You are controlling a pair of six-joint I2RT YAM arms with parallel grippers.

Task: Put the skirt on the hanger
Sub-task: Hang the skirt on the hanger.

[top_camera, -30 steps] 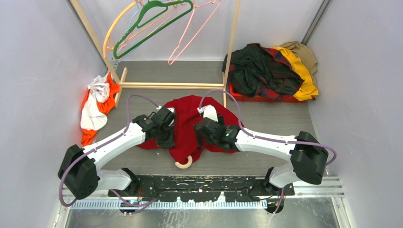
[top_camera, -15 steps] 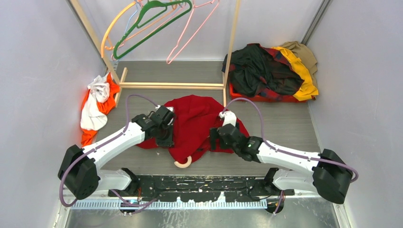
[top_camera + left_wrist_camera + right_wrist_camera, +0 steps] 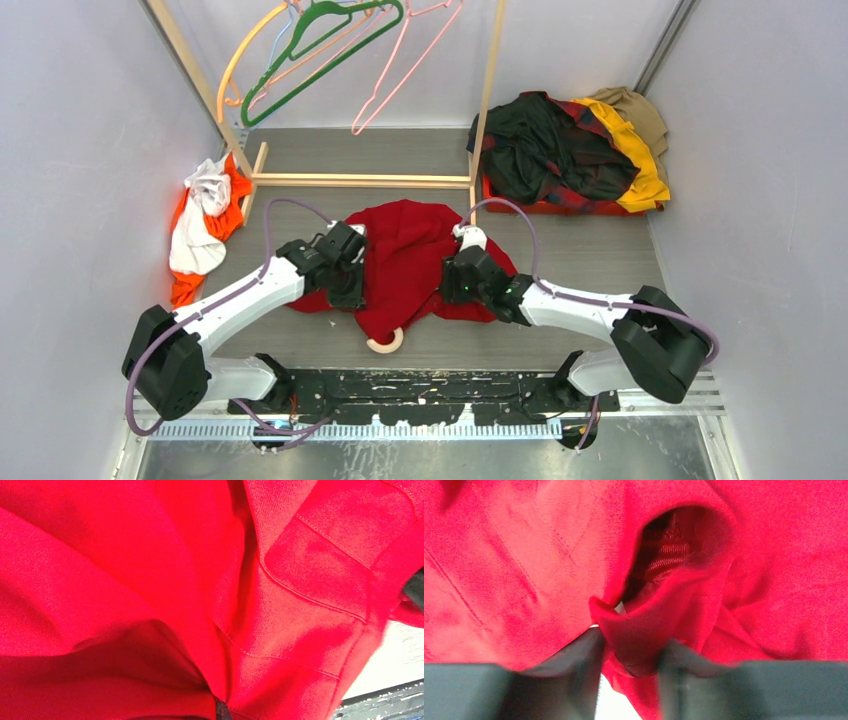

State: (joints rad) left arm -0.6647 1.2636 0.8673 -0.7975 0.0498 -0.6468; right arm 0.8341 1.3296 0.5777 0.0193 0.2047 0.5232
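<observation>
The skirt [image 3: 405, 255] lies bunched in the middle of the table [image 3: 590, 262], between the two arms. The hanger [image 3: 386, 344] is almost wholly buried under it, with only its curved hook poking out at the near hem. The left gripper [image 3: 348, 290] has not shifted. It sits on the skirt's left edge, closed, and in its wrist view the cloth gathers to a pinch at the fingertips. The right arm is what changed. Half a second ago the right gripper [image 3: 458, 288] was already at the skirt's right edge, but now it has come down lower and its jaws have narrowed from wide apart. In its wrist view a fold beside an opening in the fabric fills the gap between the fingers [image 3: 569, 672]; whether they clamp it yet I cannot tell. This looks like a second hold being taken to work the cloth along the hanger.
</observation>
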